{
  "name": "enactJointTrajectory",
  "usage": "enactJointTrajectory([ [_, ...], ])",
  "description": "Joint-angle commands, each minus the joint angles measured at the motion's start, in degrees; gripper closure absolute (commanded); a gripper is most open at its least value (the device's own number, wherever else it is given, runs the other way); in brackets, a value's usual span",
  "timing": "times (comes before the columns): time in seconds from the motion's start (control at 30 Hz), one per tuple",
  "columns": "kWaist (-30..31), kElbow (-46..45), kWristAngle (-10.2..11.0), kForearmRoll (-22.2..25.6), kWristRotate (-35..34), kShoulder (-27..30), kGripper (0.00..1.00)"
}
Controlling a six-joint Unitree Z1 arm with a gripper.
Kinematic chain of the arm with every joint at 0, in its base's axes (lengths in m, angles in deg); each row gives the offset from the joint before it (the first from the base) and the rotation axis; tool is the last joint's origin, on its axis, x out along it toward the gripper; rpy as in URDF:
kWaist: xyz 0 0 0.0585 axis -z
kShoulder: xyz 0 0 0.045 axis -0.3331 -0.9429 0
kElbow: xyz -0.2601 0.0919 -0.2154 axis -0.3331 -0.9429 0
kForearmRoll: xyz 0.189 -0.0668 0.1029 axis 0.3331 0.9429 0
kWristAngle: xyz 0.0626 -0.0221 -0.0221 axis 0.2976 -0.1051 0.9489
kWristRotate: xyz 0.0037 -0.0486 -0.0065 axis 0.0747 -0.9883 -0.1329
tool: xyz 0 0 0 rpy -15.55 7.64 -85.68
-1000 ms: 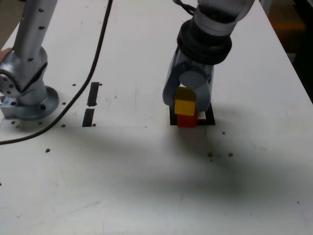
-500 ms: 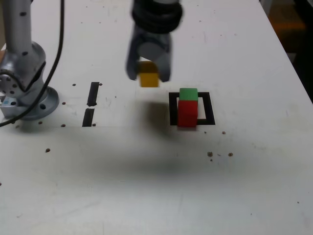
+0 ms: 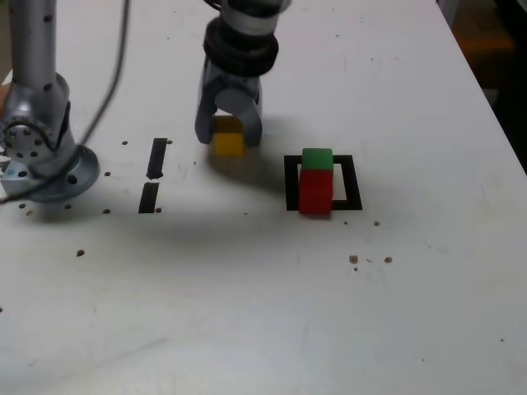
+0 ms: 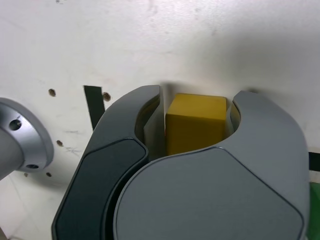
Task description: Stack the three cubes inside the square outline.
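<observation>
Currently we have the yellow cube (image 4: 196, 122) between our gripper's (image 4: 199, 112) curved fingers (image 4: 245, 117), which grasp it on two opposite sides. It sits just above or on the table (image 3: 247, 296); we cannot tell which. In the exterior view, the cube is left of the square outline (image 3: 352, 183), where the green cube (image 3: 317, 159) and red cube (image 3: 315, 192) are.

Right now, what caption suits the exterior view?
Gripper at the yellow cube, left of the square outline.

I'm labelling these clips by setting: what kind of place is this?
Probably a robotics lab or test bench: a grey robot gripper around a plain yellow cube, a black square outline and black tape strips on a white tabletop.
</observation>
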Motion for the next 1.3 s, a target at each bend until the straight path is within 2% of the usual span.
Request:
enactJointTrajectory([
  [0.0, -0.16, -0.21, -0.03, -0.11, -0.01, -0.03, 0.51],
  [0.07, -0.16, -0.39, -0.07, -0.25, -0.02, 0.26, 0.40],
  [0.2, -0.16, -0.96, -0.20, -0.26, -0.09, 1.22, 0.13],
  [0.33, -0.04, -0.90, -0.22, 0.70, -0.27, 3.38, 0.04],
  [0.4, 0.60, -0.10, -0.25, 2.09, -0.51, 6.29, 0.01],
  [0.5, 2.90, 2.67, -0.18, 4.41, -1.39, 9.60, 0.00],
  [0.6, 6.81, 8.20, 0.24, 7.25, -2.69, 10.14, 0.00],
  [0.8, 13.31, 21.55, 0.33, 13.42, -3.89, 3.57, 0.01],
  [0.87, 14.51, 25.03, -0.16, 15.31, -4.26, 0.92, 0.01],
  [1.0, 17.09, 31.09, -2.69, 18.89, -5.69, -3.60, 0.03],
  [1.27, 20.56, 31.13, -4.96, 20.56, -7.83, -7.55, 0.05],
])
